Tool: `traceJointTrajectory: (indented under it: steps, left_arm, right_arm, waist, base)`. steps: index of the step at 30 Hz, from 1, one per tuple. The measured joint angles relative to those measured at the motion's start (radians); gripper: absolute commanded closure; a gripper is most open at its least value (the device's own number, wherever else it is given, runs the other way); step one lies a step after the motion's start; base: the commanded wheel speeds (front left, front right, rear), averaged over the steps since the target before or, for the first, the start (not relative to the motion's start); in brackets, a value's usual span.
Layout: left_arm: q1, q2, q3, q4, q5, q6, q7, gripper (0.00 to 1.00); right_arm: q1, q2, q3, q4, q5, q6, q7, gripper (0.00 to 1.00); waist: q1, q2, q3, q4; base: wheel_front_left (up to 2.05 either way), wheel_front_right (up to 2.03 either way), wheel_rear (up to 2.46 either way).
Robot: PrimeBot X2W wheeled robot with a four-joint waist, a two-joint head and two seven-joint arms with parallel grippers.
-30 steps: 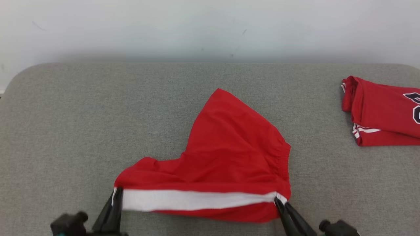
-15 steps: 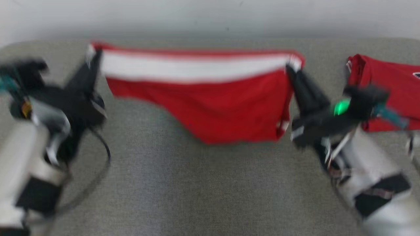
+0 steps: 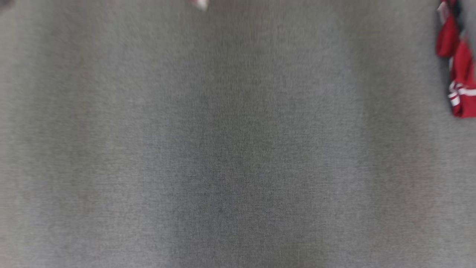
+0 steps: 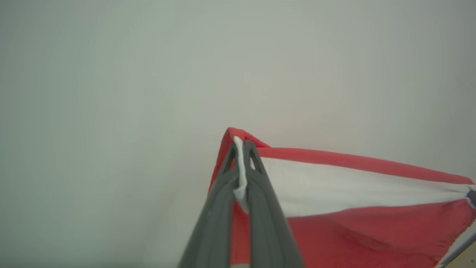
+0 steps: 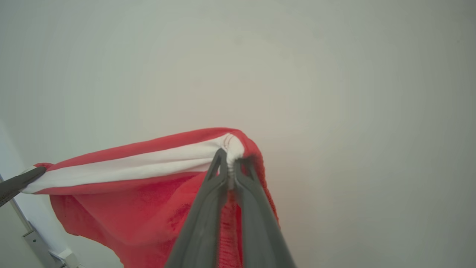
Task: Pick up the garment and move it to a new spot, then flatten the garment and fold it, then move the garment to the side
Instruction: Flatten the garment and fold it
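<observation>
The garment [image 4: 353, 208] is red with a broad white stripe and hangs in the air, pulled taut between both grippers against a pale wall. In the left wrist view my left gripper [image 4: 241, 147] is shut on one striped corner, with white cloth pinched between its fingers. In the right wrist view my right gripper [image 5: 231, 158] is shut on the opposite corner of the garment [image 5: 122, 208], at the gathered hem. The other arm's fingertip [image 5: 18, 182] holds the far end of the stripe.
The head view is blurred and looks down on the grey cloth-covered table [image 3: 223, 149]. A second red garment with white trim [image 3: 461, 74] lies at its right edge. A small pale blurred scrap [image 3: 200, 3] sits at the top edge.
Both grippers have lifted the garment off the table and raised it, stretched between them, up past the head view's top. The head camera has also tilted further down.
</observation>
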Motion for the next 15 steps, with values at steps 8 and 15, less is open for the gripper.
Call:
traceJointTrajectory:
  steps: [8,15]
  left_arm:
    - [-0.24,-0.025,-0.035,0.125,0.038,-0.007,-0.085,1.0]
    - [-0.289,-0.032,-0.075,0.191,0.037,-0.012,-0.159,1.0]
  right_arm:
    - [-0.214,0.02,0.032,0.148,0.009,0.0,-0.053,1.0]
    - [-0.248,0.02,0.128,0.198,0.04,0.0,-0.117,1.0]
  waist:
    - [-0.0002,0.0001,0.11,-0.003]
    - [-0.0003,0.0,0.149,0.017]
  base:
    - [0.0,0.0,0.0]
    - [0.0,0.0,0.0]
